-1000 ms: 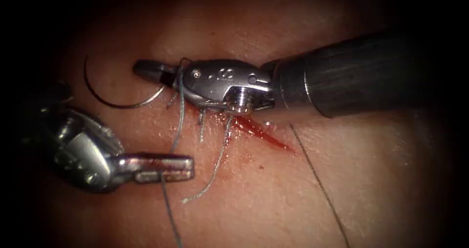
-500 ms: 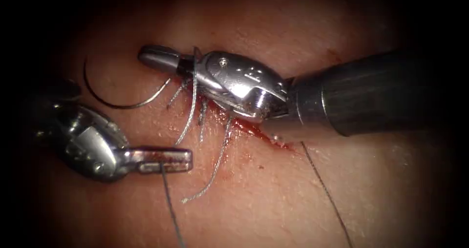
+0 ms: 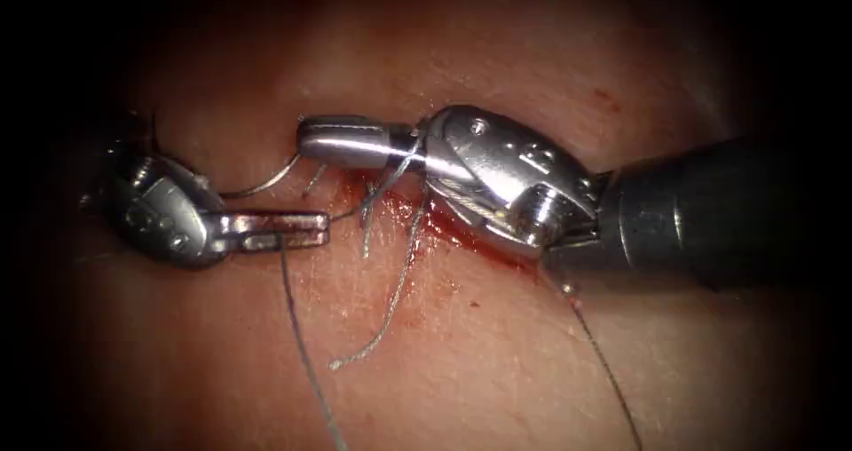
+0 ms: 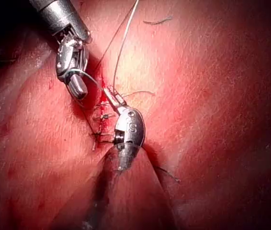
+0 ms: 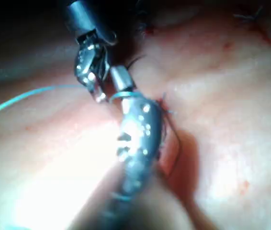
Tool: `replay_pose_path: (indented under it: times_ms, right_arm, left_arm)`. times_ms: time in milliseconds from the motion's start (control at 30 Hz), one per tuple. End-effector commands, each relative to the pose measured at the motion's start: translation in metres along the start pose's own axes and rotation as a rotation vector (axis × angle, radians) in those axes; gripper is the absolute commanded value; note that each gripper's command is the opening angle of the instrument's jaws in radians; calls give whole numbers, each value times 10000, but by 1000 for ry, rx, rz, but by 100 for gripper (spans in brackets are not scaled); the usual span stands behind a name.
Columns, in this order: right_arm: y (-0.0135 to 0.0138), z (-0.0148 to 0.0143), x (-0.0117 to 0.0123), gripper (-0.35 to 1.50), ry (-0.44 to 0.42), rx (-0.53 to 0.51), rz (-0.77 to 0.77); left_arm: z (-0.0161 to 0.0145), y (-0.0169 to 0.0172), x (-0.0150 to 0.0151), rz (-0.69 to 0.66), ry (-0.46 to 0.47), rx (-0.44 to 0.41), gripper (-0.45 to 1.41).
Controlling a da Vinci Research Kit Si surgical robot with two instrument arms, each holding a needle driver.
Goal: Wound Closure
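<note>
Nearest, at 6 o'clock in the endoscope view: thread (image 3: 302, 344) climbing over the tissue (image 3: 497, 362) to the left gripper (image 3: 311, 230) at 9 o'clock. Clamped narrow on that strand, left of the cut (image 3: 484, 242). Just beyond, toward centre: pale cut ends of thread (image 3: 390, 309) trailing from stitches already laid, with red fluid (image 3: 461, 233) along the wound. At 5 o'clock, a dark strand (image 3: 603, 362) slanting off, from right beneath the right tool. Farther on, around 11 o'clock: right gripper (image 3: 311, 138), closed narrow, with a loop (image 3: 404, 154) of thread wound round its base; cannot tell whether anything is pinched between the tips. Farthest, at 10 o'clock: needle (image 3: 266, 183), held by neither tool, lying on the tissue left of the cut and half hidden behind the left tool; cannot tell whether its point sits in the tissue. Compared with a second ago, drawn back toward 3 o'clock with the wrap riding along on the right side, and lifted toward the cut on the left. Judged as a knot in the making, loop thrown but not yet tightened. For the next move, likely needed: even, opposed tension and no drag on the laid stitches. Plainer from the left wrist: the stitch row crossing the cut. Plainer from the right wrist: the wrap circling the tool and the strand running away in a slack curve.
</note>
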Motion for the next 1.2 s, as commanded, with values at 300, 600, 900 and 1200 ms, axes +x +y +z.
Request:
replay_pose_path:
  times_ms: [300,600,900,1200]
  right_arm:
    - [-7,-2,-13,17,-17,103,-41]
    - [-7,-5,-18,47,-122,235,-144]
    - [-14,-14,-27,46,-230,384,-184]
    - [-45,0,-36,46,-350,535,-209]
  left_arm:
    - [11,-10,-20,-20,-1,9,-45]
    - [15,-17,-35,-27,-3,9,-45]
    - [15,-17,-35,-27,4,0,-45]
    - [23,-18,-41,-46,16,-16,-45]
